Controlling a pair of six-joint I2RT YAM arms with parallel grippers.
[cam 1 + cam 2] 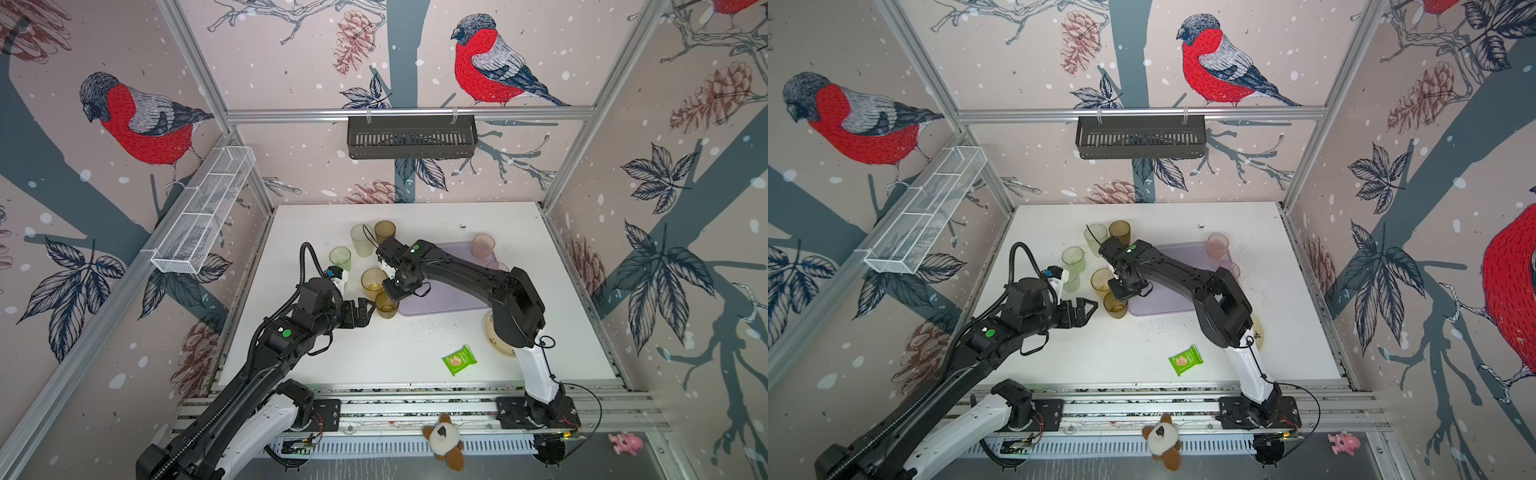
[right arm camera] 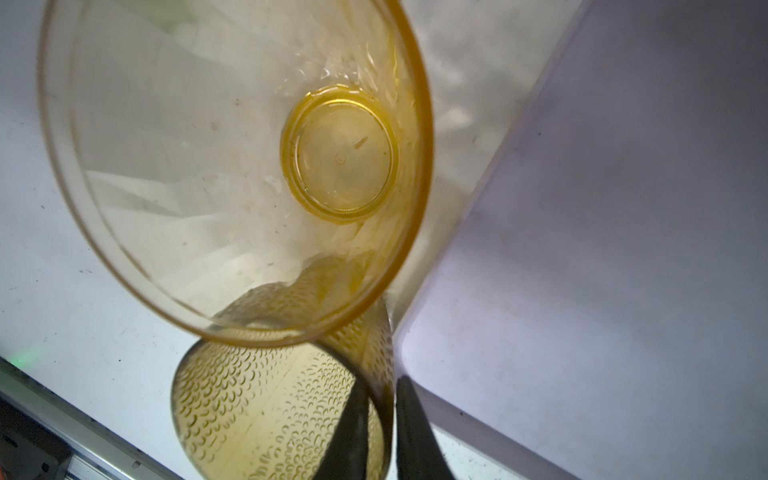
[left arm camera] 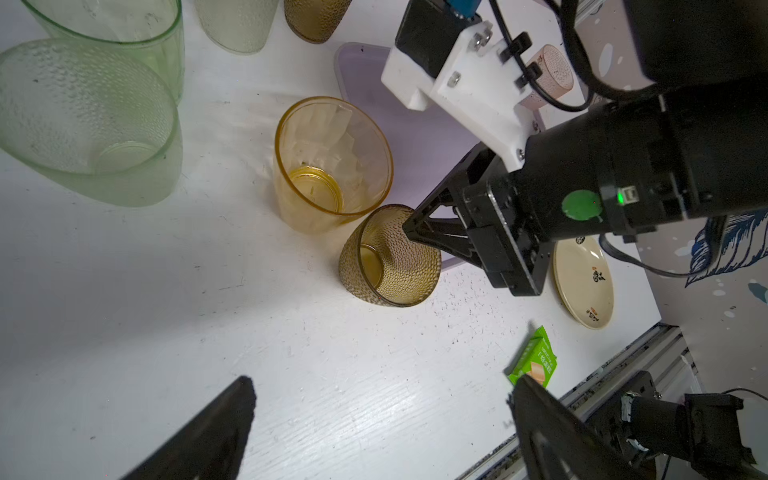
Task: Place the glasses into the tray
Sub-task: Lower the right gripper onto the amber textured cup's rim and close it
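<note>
Inspected white tabletop (image 1: 374, 357) inside booth lined with bullfinch wallpaper (image 1: 482, 70). Found lilac tray (image 1: 449, 299) right of centre, carrying pink tumbler (image 1: 483, 246) at far corner. Second pink tumbler (image 1: 497, 267) faint by right edge, on or off rim impossible to tell.

Noted right gripper (image 2: 379, 386) pinched on wall of brown dimpled tumbler (image 3: 390, 257), one finger inside, one outside. Tumbler standing on table just off tray's near-left corner, hard against amber-yellow tumbler (image 3: 332, 166). Noted left gripper (image 3: 380, 388) spread wide, holding nothing, close beside same tumbler.

Judged grasp step in hand, lift pending. Flagged hazards:
- slip or swing from thin one-wall pinch
- knock to amber-yellow neighbour on lift
- catch on tray rim from low carry
- clash with nearby left fingers

Counted two green tumblers (image 1: 340, 257), frosted tumbler (image 1: 362, 240) and second brown tumbler (image 1: 385, 232) outside tray.
</note>
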